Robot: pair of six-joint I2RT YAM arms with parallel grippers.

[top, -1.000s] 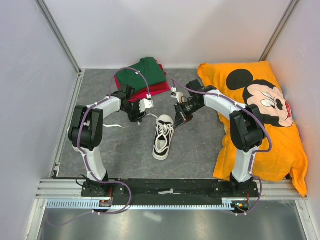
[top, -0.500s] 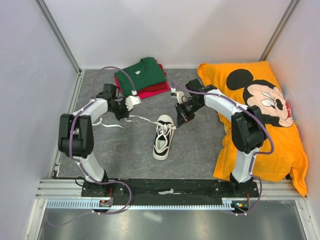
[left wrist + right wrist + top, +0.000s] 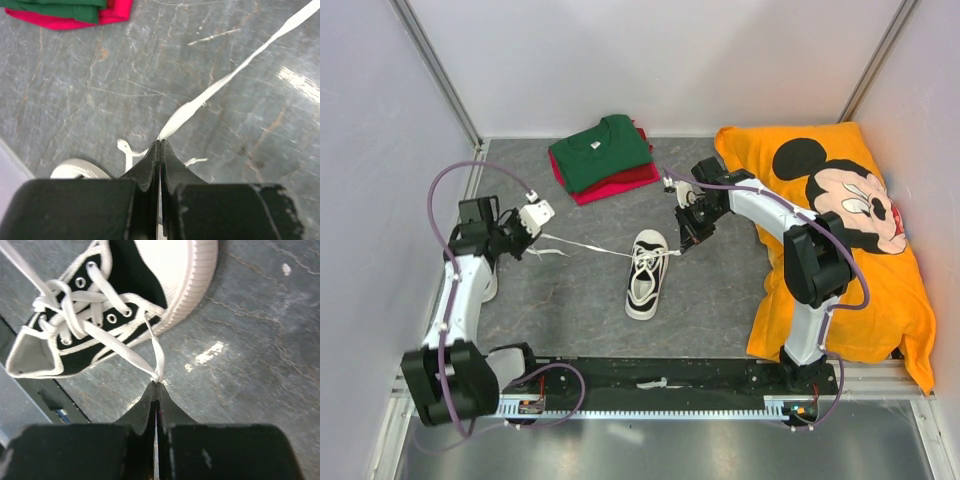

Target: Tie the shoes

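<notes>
Closest in, the left gripper (image 3: 160, 142) is seen clamped on a white lace (image 3: 220, 82), its fingers pressed together with only the flat strand between them. From these fingertips the lace runs forward and to the right, taut and lifted off the table (image 3: 580, 310). A rounded white rim (image 3: 80, 167) lies just below and left of the fingertips; it may be the second shoe, but this cannot be told.

The right gripper (image 3: 157, 384) is likewise closed on the other lace strand (image 3: 125, 352), pinched where it doubles back just ahead of the fingertips. The shoe (image 3: 115, 310) lies directly beyond, its toe pointing away and to the right.

The step in hand is judged to be the drawing-tight of a knot, both strands being pulled outward. Even, opposed tension is called for next, since the light shoe is likely to be dragged.

The crossing at the eyelets is shown best by the right wrist view; the full span between the grippers, only from above. Farther off, folded shirts (image 3: 605, 155) and an orange printed cloth (image 3: 840, 290) are seen
</notes>
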